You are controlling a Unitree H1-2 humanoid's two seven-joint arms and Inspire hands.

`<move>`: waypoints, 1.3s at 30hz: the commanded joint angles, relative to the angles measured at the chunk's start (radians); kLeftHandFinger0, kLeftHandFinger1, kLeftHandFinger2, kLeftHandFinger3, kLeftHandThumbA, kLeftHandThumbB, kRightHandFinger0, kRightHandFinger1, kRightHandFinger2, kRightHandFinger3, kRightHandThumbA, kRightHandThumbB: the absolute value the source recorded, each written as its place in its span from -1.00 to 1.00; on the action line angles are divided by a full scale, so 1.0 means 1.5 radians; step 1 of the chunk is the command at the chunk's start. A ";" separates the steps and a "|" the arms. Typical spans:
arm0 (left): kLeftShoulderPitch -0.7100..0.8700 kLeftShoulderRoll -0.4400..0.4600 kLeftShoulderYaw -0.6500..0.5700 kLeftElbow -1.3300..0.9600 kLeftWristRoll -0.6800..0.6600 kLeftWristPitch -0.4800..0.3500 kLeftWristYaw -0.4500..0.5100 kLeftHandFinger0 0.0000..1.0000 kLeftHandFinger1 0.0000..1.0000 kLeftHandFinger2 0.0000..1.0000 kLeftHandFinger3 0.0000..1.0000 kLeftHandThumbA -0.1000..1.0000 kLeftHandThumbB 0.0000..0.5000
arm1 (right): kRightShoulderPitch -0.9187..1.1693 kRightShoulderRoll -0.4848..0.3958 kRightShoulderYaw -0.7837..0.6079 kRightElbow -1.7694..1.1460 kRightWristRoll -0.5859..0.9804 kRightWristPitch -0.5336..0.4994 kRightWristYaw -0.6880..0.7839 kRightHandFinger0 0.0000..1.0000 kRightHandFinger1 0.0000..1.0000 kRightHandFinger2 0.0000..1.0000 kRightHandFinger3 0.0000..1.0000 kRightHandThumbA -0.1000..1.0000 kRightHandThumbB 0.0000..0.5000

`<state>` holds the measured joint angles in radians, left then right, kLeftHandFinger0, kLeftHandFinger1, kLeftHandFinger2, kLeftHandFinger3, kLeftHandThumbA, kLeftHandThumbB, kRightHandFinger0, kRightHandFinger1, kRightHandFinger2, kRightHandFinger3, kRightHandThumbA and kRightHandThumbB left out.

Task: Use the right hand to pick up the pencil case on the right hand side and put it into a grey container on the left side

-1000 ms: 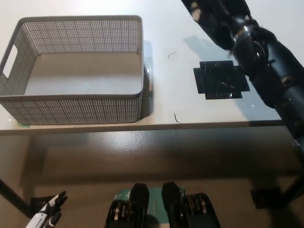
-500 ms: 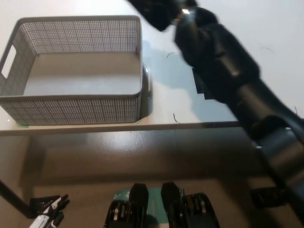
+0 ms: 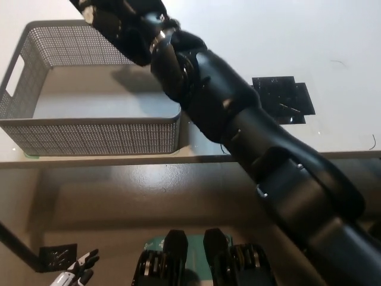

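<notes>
Reaching diagonally from the lower right, the black right arm (image 3: 238, 119) crosses the table edge (image 3: 119, 159) and hangs over the grey container's (image 3: 89, 134) far right corner. I see only part of the right hand (image 3: 110, 15) at the top frame edge (fingers cut off, so I cannot tell its grip, nor spot the pencil case). The container floor looks bare. The white left hand (image 3: 77, 275) rests low, fingers apart.
</notes>
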<state>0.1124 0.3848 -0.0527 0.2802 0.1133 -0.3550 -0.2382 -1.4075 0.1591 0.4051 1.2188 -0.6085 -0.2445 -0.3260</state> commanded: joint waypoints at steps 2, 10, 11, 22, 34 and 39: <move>-0.017 0.015 -0.008 0.001 -0.002 0.003 -0.015 1.00 1.00 1.00 1.00 1.00 0.89 | -0.055 0.006 -0.019 0.026 0.026 -0.029 -0.052 -1.00 -0.43 0.55 0.63 -1.00 -0.22; -0.030 0.021 -0.013 -0.004 0.004 0.000 -0.019 1.00 1.00 1.00 1.00 1.00 0.82 | -0.059 -0.023 -0.035 0.032 0.068 0.044 0.185 1.00 1.00 1.00 1.00 0.88 1.00; -0.032 0.021 -0.013 -0.005 0.004 0.001 -0.020 1.00 1.00 1.00 1.00 1.00 0.83 | -0.056 -0.028 -0.033 0.025 0.067 0.045 0.190 1.00 1.00 1.00 1.00 1.00 1.00; -0.032 0.017 -0.016 -0.011 -0.002 -0.005 -0.026 1.00 1.00 1.00 1.00 1.00 0.76 | -0.004 -0.065 -0.036 -0.060 0.076 0.060 0.230 1.00 1.00 1.00 1.00 1.00 1.00; -0.020 0.018 -0.018 -0.013 0.004 0.006 -0.023 1.00 1.00 1.00 1.00 1.00 0.76 | 0.116 -0.132 -0.158 -0.415 0.201 0.131 0.299 1.00 1.00 1.00 1.00 1.00 0.96; -0.006 0.020 -0.015 -0.013 0.002 -0.007 -0.018 1.00 1.00 1.00 1.00 1.00 0.64 | 0.217 -0.170 -0.195 -0.594 0.236 0.164 0.320 1.00 1.00 1.00 1.00 1.00 0.96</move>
<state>0.0732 0.3840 -0.0878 0.2879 0.1185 -0.3449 -0.2674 -1.1443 0.0048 0.2385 0.7305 -0.4394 -0.1152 0.0458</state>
